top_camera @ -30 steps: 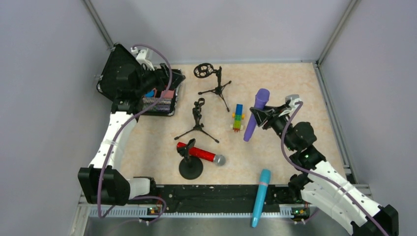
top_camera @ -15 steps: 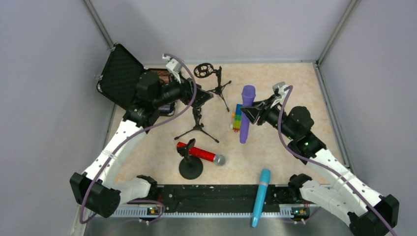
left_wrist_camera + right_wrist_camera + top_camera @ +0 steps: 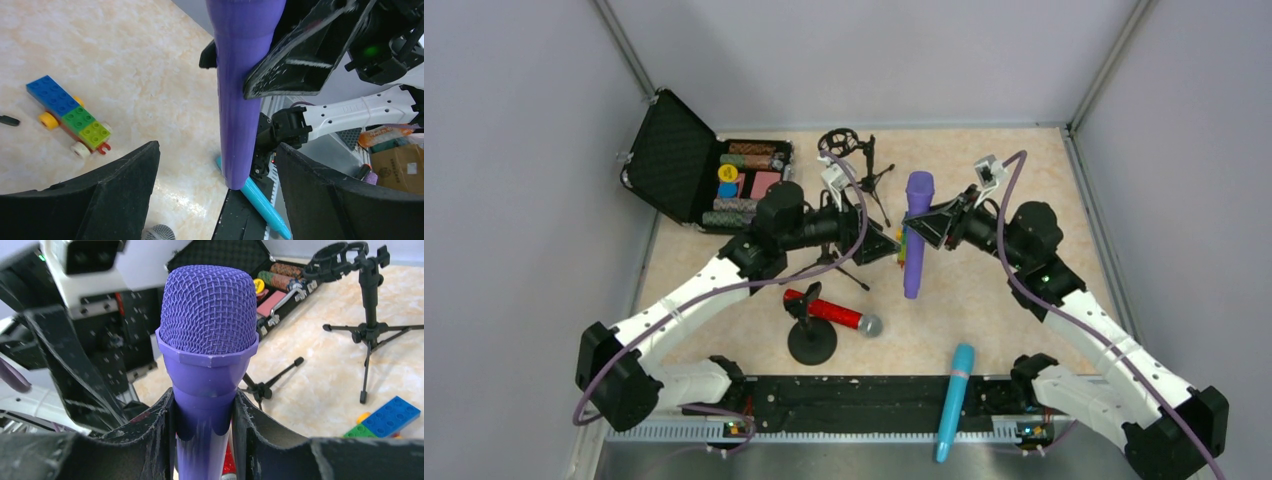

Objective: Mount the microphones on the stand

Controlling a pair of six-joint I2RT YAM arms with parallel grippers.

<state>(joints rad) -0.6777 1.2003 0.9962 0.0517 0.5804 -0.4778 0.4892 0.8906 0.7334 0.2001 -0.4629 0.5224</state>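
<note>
"So, what is each claw doing?"

"The right claw (image 3: 204,437) is clenched on the purple microphone (image 3: 207,315), just under its mesh head. It holds the microphone off the tabletop (image 3: 1024,310), head up and leaning a little. The left claw (image 3: 217,146) is released. Its fingers are spread either side of the lower shaft and touch nothing."

"Which step is that?"

"I'd judge it a hand-off, or a two-handed steadying, before the microphone goes to a clip. The left claw would need to close squarely on the lower shaft before the right one lets go. Then the shaft has to be lined up with a free holder."

"And the other two?"

"The red microphone (image 3: 836,314) lies across the clip of the round-base stand (image 3: 812,345). The cyan microphone (image 3: 954,400) lies over the black rail (image 3: 854,392) at the near edge, well apart from any stand. The ring-topped stand (image 3: 369,300) stands free at the back."

"What can't you make out?"

"From above, the left arm covers most of the nearer tripod stand (image 3: 852,279). Its legs show but its clip does not. The block toy (image 3: 70,117) is plain from the left wrist but nearly hidden from above. I cannot tell whether the red microphone is truly seated, nor how high the purple one hangs."
</note>
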